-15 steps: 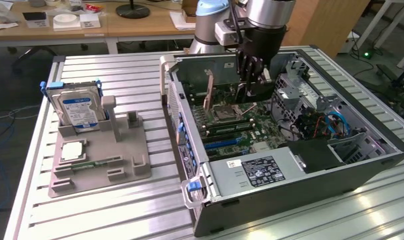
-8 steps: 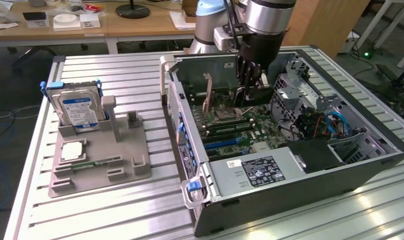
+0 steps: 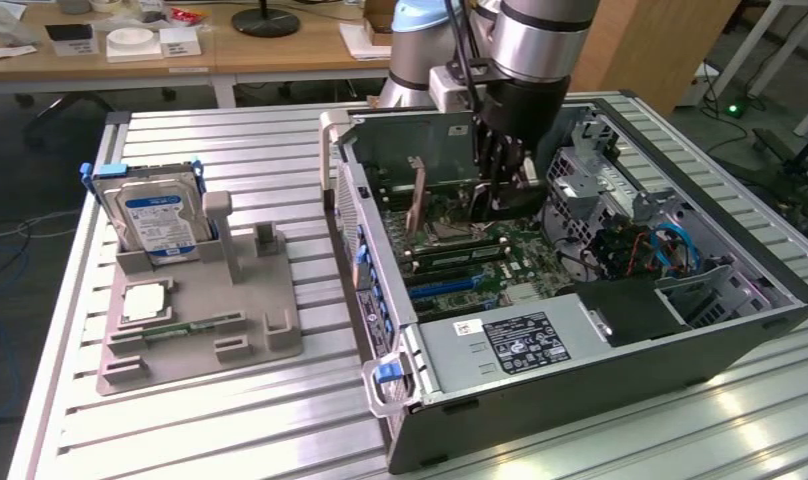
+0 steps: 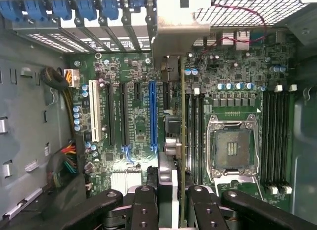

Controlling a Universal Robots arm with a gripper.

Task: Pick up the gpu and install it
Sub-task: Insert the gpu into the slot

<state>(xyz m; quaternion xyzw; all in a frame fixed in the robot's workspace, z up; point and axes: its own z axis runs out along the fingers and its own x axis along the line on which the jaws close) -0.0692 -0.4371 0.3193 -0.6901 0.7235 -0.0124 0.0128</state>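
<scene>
Pincer (image 4: 174,198) grips the gpu (image 4: 177,91) edge-on over the board (image 4: 237,76), and I worry any tilt jams it beside the slot (image 4: 152,116).

Wood desks (image 3: 217,55) in bkgd, grey floor (image 3: 24,160)

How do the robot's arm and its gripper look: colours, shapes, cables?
The silver cylindrical robot arm has a pale blue joint cap and ends in a black round wrist section. Thin black cables run along it. The black gripper has jointed links with round pivot pins.
</scene>
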